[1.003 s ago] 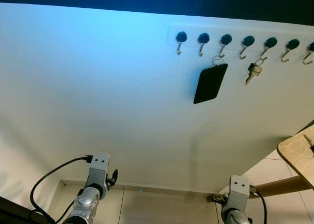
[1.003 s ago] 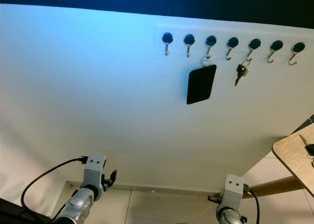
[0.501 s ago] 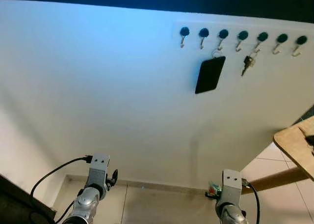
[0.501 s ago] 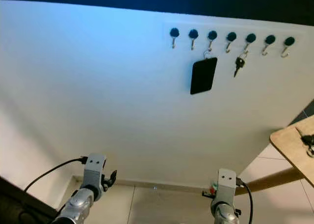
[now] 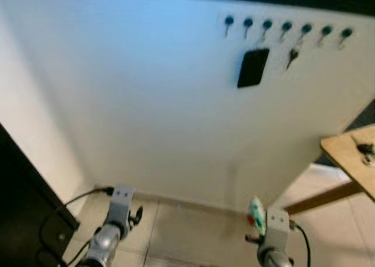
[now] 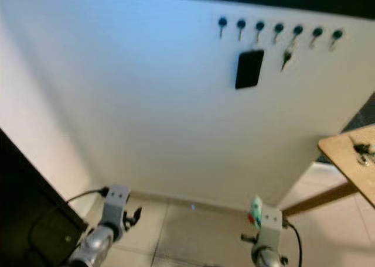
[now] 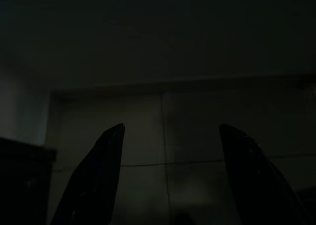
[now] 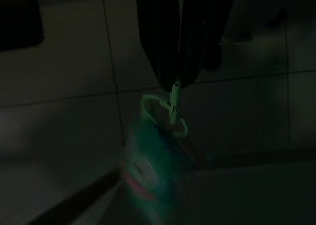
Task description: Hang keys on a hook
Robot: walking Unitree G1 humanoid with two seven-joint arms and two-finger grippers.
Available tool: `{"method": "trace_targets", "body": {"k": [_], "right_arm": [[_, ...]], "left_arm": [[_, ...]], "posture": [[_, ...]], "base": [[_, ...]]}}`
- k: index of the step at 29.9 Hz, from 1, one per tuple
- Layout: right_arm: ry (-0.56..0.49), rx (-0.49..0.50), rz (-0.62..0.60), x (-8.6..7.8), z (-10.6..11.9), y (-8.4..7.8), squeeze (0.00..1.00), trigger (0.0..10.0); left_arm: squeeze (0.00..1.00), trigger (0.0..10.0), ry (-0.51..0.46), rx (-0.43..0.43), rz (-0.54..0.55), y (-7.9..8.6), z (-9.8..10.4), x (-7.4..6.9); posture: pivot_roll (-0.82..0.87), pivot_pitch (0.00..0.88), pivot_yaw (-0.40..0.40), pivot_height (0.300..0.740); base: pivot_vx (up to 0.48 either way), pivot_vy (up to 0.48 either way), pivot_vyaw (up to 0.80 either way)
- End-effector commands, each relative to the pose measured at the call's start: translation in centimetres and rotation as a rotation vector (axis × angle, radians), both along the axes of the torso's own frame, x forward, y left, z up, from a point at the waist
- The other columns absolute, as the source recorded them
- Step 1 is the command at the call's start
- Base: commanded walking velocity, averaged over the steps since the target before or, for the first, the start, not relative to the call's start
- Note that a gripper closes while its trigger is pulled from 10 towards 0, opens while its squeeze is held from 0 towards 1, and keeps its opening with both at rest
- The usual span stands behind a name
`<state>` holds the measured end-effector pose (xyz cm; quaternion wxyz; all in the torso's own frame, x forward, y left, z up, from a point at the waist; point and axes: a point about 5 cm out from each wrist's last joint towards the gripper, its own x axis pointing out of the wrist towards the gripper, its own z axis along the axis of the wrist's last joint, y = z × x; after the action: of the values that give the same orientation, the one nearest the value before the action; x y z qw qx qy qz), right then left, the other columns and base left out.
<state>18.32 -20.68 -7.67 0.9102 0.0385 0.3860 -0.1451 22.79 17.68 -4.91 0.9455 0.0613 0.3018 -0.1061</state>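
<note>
Green key ring (image 8: 165,115) in right tool (image 8: 178,82) — wrist view.

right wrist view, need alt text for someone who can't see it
Dim view: the right gripper, jaws shut, pinches a small clip from which a metal ring and a blurred green key tag hang above a tiled floor.

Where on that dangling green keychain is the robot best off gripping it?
Probably at the metal ring on top, from above, as the right gripper does: its fingers are closed on the ring, so the green tag hangs free below, leaving the loop open for a wall hook.
</note>
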Motion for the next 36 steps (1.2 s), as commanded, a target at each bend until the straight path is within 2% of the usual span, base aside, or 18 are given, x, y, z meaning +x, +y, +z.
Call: {"method": "trace_targets", "body": {"k": [1, 5, 7, 12, 16, 20, 21, 23, 24, 25, 26, 27, 28, 29, 30, 33, 34, 36], "right_arm": [[-0.006, 0.002, -0.005, 0.2, 0.1, 0.0, 0.0, 10.0], [-0.005, 0.001, -0.006, 0.1, 0.1, -0.1, 0.0, 10.0], [-0.004, 0.001, -0.007, 0.1, 0.1, -0.1, 0.0, 10.0], [-0.004, -0.001, -0.005, 0.1, 0.1, -0.2, 0.0, 10.0], [-0.02, -0.022, 0.03, 0.5, 0.3, -0.1, 0.0, 10.0], [-0.097, -0.066, 0.122, 2.3, 1.4, 0.6, 0.0, 10.0], [-0.097, -0.066, 0.122, 2.3, 1.4, 0.6, 0.0, 10.0], [-0.198, -0.115, 0.161, 3.9, 2.7, 0.6, 0.0, 10.0], [-0.198, -0.115, 0.161, 3.9, 2.7, 0.6, 0.0, 10.0], [-0.285, -0.145, 0.154, 5.1, 4.0, 0.4, 0.0, 10.0], [-0.285, -0.145, 0.154, 5.1, 4.0, 0.4, 0.0, 10.0], [-0.344, -0.163, 0.146, 5.8, 4.9, 0.2, 0.0, 10.0], [-0.344, -0.163, 0.146, 5.8, 4.9, 0.2, 0.0, 10.0], [-0.542, -0.194, 0.165, 8.7, 8.4, 0.2, 0.0, 10.0], [-0.612, -0.198, 0.184, 9.6, 9.8, 0.5, 0.0, 10.0], [-0.794, -0.236, 0.243, 11.7, 14.2, 1.2, 0.0, 10.0], [-0.794, -0.236, 0.243, 11.7, 14.2, 1.2, 0.0, 10.0], [-0.912, -0.32, 0.287, 12.9, 17.7, 1.5, 0.0, 10.0]], "left_arm": [[0.0, 10.0, -0.001, 0.004, -0.02, -0.4, 0.1, 0.3], [0.0, 10.0, -0.003, -0.003, -0.009, -0.4, 0.1, 0.3], [0.0, 10.0, -0.005, -0.015, 0.031, -0.2, 0.1, 0.3], [0.0, 10.0, -0.003, 0.002, 0.017, -0.2, 0.1, 0.3], [0.0, 10.0, -0.009, 0.003, 0.016, -0.3, 0.2, 0.4], [0.0, 10.0, -0.042, 0.001, 0.019, -0.6, 0.7, 1.1], [0.0, 10.0, -0.042, 0.001, 0.019, -0.6, 0.7, 1.1], [0.0, 10.0, -0.113, -0.053, -0.001, -1.2, 2.0, 2.6], [0.0, 10.0, -0.113, -0.053, -0.001, -1.2, 2.0, 2.6], [0.0, 10.0, -0.155, -0.072, -0.031, -1.6, 2.9, 3.5], [0.0, 10.0, -0.155, -0.072, -0.031, -1.6, 2.9, 3.5], [0.0, 10.0, -0.208, -0.076, -0.073, -2.0, 3.9, 4.4], [0.0, 10.0, -0.208, -0.076, -0.073, -2.0, 3.9, 4.4], [0.0, 10.0, -0.376, -0.112, -0.202, -3.3, 7.1, 6.5], [0.0, 10.0, -0.436, -0.136, -0.241, -3.9, 8.3, 7.1], [0.0, 10.0, -0.575, -0.229, -0.287, -5.0, 11.5, 8.3], [0.0, 10.0, -0.575, -0.229, -0.287, -5.0, 11.5, 8.3], [0.0, 10.0, -0.67, -0.259, -0.306, -5.6, 13.9, 9.2]], "posture": [[0.05, 0.015, -0.027, 0.74], [0.05, 0.018, -0.027, 0.74], [0.05, 0.023, -0.028, 0.74], [0.05, 0.029, -0.029, 0.74], [0.05, 0.032, -0.026, 0.74], [0.05, 0.039, -0.022, 0.74], [0.05, 0.039, -0.022, 0.74], [0.05, 0.045, -0.032, 0.74], [0.05, 0.045, -0.032, 0.74], [0.05, 0.051, -0.034, 0.74], [0.05, 0.051, -0.034, 0.74], [0.05, 0.052, -0.034, 0.74], [0.05, 0.052, -0.034, 0.74], [0.05, 0.059, -0.037, 0.74], [0.05, 0.059, -0.037, 0.74], [0.03, 0.064, -0.037, 0.74], [0.03, 0.064, -0.037, 0.74], [0.04, 0.064, -0.039, 0.74]], "base": [[0.0, -0.48, 0.0], [0.0, -0.48, 0.0], [0.0, 0.0, 0.0], [0.0, 0.0, 0.0], [0.0, 0.0, 0.0], [0.0, 0.0, 0.0], [0.0, 0.0, 0.0], [0.0, 0.0, 0.0], [0.0, 0.0, 0.0], [0.0, 0.0, 0.0], [0.0, 0.0, 0.0], [0.0, 0.0, 0.0], [0.0, 0.0, 0.0], [0.0, 0.0, 0.0], [0.0, 0.0, 0.0], [0.0, 0.0, 0.0], [0.0, 0.0, 0.0], [0.0, 0.0, 0.0]]}}
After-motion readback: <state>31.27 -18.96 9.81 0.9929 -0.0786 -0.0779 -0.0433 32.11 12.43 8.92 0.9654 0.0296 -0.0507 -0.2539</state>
